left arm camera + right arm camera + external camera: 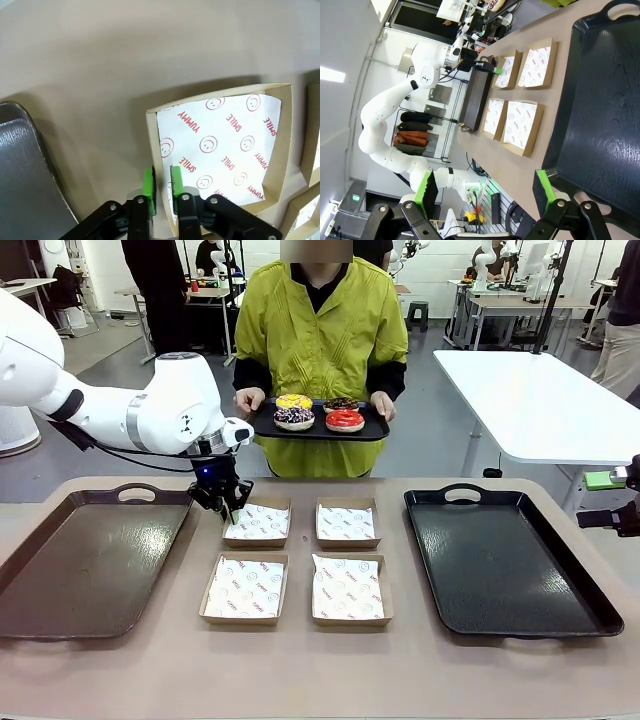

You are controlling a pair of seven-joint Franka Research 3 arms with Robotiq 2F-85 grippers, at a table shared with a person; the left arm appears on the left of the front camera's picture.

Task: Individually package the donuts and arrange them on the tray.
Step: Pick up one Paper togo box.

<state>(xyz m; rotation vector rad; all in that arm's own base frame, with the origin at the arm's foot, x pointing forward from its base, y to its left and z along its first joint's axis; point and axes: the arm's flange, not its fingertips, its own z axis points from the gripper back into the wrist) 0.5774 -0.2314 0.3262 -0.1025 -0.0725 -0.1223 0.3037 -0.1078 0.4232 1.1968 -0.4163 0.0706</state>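
My left pincer (162,184) stood astride the left wall of the box (220,93), pads almost together. I could not tell if they pinched it. If a pad caught the liner (220,145), it could pull out, or the light box could tip. The donuts (318,413) were beyond the box, on a small tray (372,432) the person (320,320) held. A brown tray (60,570) lay just left of the box and could block a slide. My right pincer (486,187), wide apart, hovered far right of the box.

White table (540,405), grey floor (435,435)
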